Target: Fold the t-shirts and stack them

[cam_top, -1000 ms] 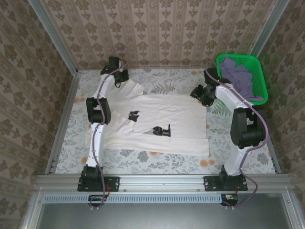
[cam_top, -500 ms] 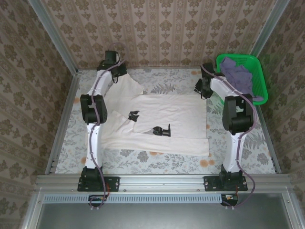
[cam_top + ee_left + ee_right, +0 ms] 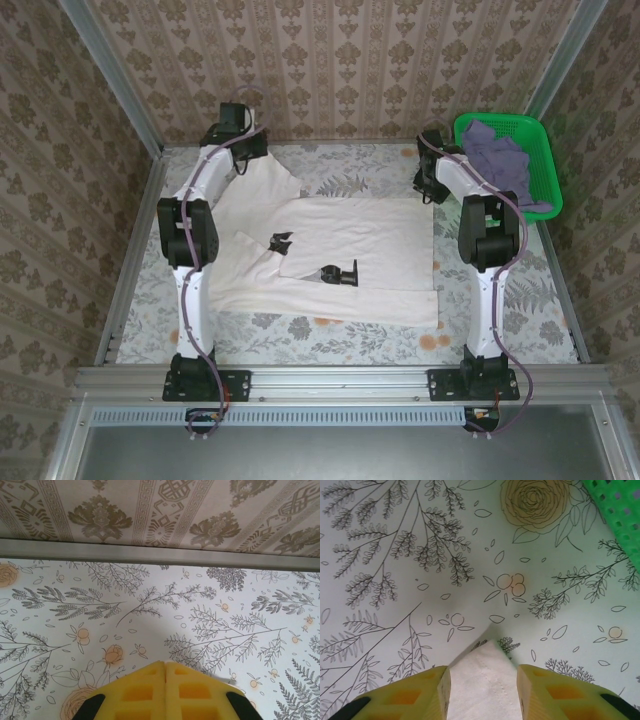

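Right wrist: right claw (image 3: 481, 670) part open, jaws astride the far hem corner of the cream-white t-shirt (image 3: 481, 695). Corner tip pokes just ahead of the fingertips. Cloth lies flat on the floral table cover (image 3: 395, 555) with no pinch visible, so nothing held as far as can be told. Green mesh basket (image 3: 620, 510) sits ahead and to that claw's right, near but not touching. Lavender t-shirt (image 3: 500, 160) heaped inside it.

Left wrist: left claw (image 3: 165, 665) fully shut, pads pressed together, bare table cover ahead of it. Top external puts it at the tip of the far sleeve. Sleeve cloth sits between the pads, lifted with the claw.

Step, as judged: secure the far edge at both ends for a lengthwise fold back toward the bases.
- Push the right claw slightly further over the corner before closing, for a bite deeper than the tip.
- Keep the left claw's pinch on the already lifted sleeve.
- Raise the right end to match and keep the edge taut between the claws.
- Keep the right claw's swing off the basket rim.

Orientation: long axis runs claw to claw across the table. Neck end lies toward the left claw, hem toward the right claw. Far sleeve angles out to the left claw. Black chest print (image 3: 338, 272) faces up, behind both claws on the base side.
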You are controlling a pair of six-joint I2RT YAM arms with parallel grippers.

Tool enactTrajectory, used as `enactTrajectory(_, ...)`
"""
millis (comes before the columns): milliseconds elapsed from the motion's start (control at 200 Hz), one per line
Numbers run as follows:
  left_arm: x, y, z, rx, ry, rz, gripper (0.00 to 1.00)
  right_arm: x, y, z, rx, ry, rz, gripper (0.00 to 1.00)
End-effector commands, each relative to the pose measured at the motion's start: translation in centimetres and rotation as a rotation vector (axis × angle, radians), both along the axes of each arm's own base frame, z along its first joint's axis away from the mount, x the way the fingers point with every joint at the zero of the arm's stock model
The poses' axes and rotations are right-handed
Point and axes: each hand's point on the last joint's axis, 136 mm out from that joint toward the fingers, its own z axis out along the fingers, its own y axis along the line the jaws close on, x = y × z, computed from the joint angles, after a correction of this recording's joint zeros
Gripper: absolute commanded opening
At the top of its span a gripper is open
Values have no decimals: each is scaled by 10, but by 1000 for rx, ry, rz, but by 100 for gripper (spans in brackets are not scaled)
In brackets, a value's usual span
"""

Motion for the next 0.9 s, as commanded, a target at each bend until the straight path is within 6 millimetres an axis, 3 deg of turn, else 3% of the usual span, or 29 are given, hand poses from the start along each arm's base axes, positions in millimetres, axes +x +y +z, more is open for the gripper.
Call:
enactTrajectory(0, -6, -8, 27, 7, -55, -34, 0, -7, -6, -13, -24, 43, -49, 43)
enactTrajectory(300, -8, -14, 38, -6, -75, -46, 0, -7, -4, -37, -16, 64, -23, 45)
enactTrajectory(410, -9, -14, 41, -2, -79, -47, 0, -3, -4, -36, -19, 57, -22, 42)
enactTrajectory(895, -19, -12, 36, 21, -62, -67, 0, 0, -3, -39, 3, 88, 13, 8)
